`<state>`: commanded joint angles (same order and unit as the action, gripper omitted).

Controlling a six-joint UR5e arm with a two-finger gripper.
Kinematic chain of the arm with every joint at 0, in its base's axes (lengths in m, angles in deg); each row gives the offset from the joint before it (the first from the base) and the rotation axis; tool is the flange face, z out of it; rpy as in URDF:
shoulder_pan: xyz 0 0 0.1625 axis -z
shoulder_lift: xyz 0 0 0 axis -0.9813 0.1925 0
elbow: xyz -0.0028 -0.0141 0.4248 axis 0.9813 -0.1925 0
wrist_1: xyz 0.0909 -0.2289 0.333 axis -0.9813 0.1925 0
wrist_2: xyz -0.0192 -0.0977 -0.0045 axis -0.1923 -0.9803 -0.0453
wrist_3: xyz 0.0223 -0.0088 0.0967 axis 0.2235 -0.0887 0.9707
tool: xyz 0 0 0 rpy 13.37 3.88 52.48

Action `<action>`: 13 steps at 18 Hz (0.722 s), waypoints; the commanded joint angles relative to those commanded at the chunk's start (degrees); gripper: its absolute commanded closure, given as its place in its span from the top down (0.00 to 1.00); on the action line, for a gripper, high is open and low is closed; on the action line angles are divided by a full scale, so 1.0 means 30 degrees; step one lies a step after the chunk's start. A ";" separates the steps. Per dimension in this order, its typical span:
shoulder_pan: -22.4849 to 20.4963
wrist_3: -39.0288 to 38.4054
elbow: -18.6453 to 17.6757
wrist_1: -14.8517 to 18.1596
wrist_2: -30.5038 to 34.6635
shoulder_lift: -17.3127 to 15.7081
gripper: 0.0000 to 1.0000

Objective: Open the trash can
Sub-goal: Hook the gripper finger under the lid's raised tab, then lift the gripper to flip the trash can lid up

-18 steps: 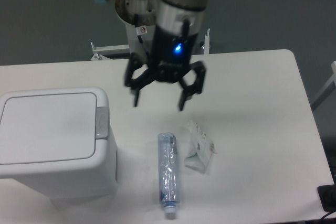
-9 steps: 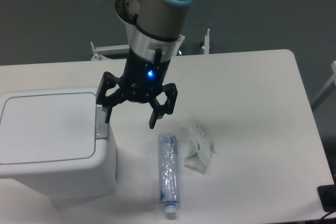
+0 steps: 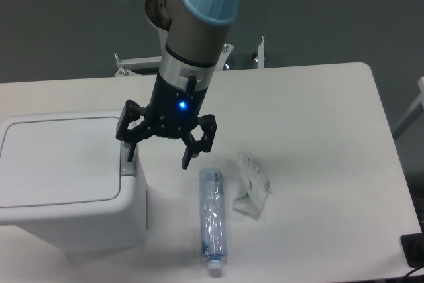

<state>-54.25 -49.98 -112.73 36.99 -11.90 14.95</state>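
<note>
The trash can (image 3: 66, 180) sits at about 8 o'clock on the white surface (image 3: 318, 117), lid closed. The tool (image 3: 159, 157), fingers spread wide, hangs over its 3 o'clock edge, one fingertip by the grey push-button (image 3: 127, 161).

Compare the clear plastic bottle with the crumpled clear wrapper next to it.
The clear plastic bottle is long and cylindrical, lying on its side with its cap toward the camera; the crumpled clear wrapper is shorter, flatter and irregular. The bottle lies nearer the table's front edge. Both are transparent and rest on the white table, untouched.
</note>
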 joint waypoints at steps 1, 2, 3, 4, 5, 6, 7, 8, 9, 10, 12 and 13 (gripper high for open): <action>0.0000 0.0030 -0.0001 0.0000 0.0000 0.0029 1.00; 0.0000 0.0030 0.0028 -0.0116 0.0000 0.0058 1.00; 0.0000 0.0001 -0.0059 -0.0466 0.0000 0.0059 1.00; 0.0000 0.0001 -0.0175 -0.0556 0.0000 0.0030 1.00; 0.0000 0.0001 -0.0235 -0.0557 0.0000 0.0029 1.00; 0.0000 0.0030 -0.0264 -0.0557 0.0000 0.0029 1.00; 0.0029 0.0030 -0.0265 -0.0557 0.0000 0.0058 1.00; 0.0029 0.0030 -0.0265 -0.0528 0.0000 0.0059 1.00; 0.0029 0.0030 -0.0294 -0.0528 0.0000 0.0059 1.00; 0.0029 0.0030 -0.0294 -0.0528 0.0000 0.0059 1.00; 0.0029 0.0030 -0.0323 -0.0528 0.0000 0.0059 1.00; 0.0029 0.0030 -0.0381 -0.0528 0.0000 0.0059 1.00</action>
<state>-54.17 -49.89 -113.87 35.41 -11.90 15.12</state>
